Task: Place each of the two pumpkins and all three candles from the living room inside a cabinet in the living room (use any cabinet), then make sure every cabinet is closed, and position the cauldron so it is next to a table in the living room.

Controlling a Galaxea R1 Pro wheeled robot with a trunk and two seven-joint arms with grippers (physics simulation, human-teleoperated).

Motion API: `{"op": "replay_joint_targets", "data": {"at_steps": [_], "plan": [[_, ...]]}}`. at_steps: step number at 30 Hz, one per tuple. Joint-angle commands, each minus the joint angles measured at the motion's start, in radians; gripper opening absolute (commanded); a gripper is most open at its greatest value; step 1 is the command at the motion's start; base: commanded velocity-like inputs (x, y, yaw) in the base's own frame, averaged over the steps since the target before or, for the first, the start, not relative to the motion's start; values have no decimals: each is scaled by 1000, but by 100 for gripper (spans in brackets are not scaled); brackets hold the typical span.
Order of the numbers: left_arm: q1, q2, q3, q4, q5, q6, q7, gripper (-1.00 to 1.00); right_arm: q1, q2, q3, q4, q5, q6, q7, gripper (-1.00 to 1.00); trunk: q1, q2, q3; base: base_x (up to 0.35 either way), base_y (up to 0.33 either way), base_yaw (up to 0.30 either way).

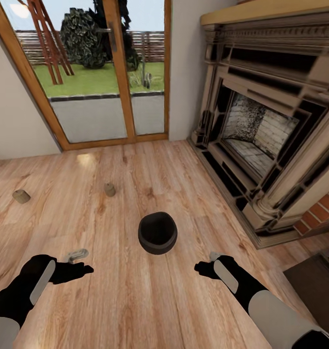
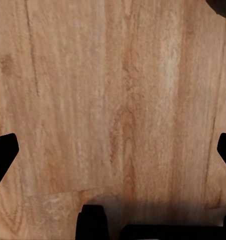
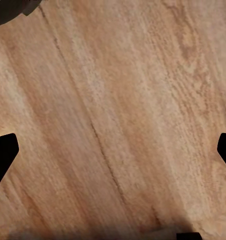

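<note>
A head camera looks down on a light wooden plank floor [image 1: 135, 300] in a living room. Straight ahead on the floor sits the matte black round-bellied cauldron [image 1: 157, 232], upright, its dark open mouth facing up.

Two black robot arms reach forward from the bottom of the view, one on each side of the cauldron. The left gripper [image 1: 82, 269] hovers over bare floor, and the right gripper [image 1: 203, 268] does the same on the other side. The cauldron lies ahead of and between them, slightly nearer the right gripper. In both wrist views the black fingertips sit far apart at the picture edges with only floorboards between them, so both grippers are wide open and hold nothing.

Two short stubby tan candles lie further off. One candle [image 1: 110, 189] stands upright on the floor beyond the left gripper, ahead and slightly inward, to the left of the cauldron. The other candle [image 1: 21, 196] rests well apart from it, out toward the left wall. The left arm is clearly the nearer one to both. The small pale grey shape just beside the left gripper is part of the gripper itself.

Beyond stand wood-framed glass doors [image 1: 106, 72] showing a garden, and to the right a large ornate stone fireplace [image 1: 271, 126].
</note>
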Motion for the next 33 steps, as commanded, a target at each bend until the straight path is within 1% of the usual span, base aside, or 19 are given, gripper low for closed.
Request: {"op": "replay_joint_targets", "data": {"at_steps": [1,6,13,18,26,33], "plan": [[0,0,2,-1,-9,4,-10,100,-1,-1,8,-3,-13,0,-10,100,0,0,-1,4,-4,0],[0,3,2,-1,-7,4,-11,100,-1,0,8,-3,-13,0,-11,100,0,0,-1,77,17,0],[0,5,2,-1,-5,4,-12,100,-1,0,8,-3,-19,-3,-11,100,0,0,-1,228,121,0],[0,6,2,-1,-4,4,-11,100,-1,0,8,-3,-21,-4,-9,100,0,0,-1,173,28,0],[0,2,2,0,-4,4,-10,100,-1,1,7,-3,-23,-5,-9,100,0,0,-1,296,-4,0],[0,2,3,1,-4,3,-9,100,-1,2,7,-3,-23,-5,-9,100,0,0,-1,320,-121,0]]}}
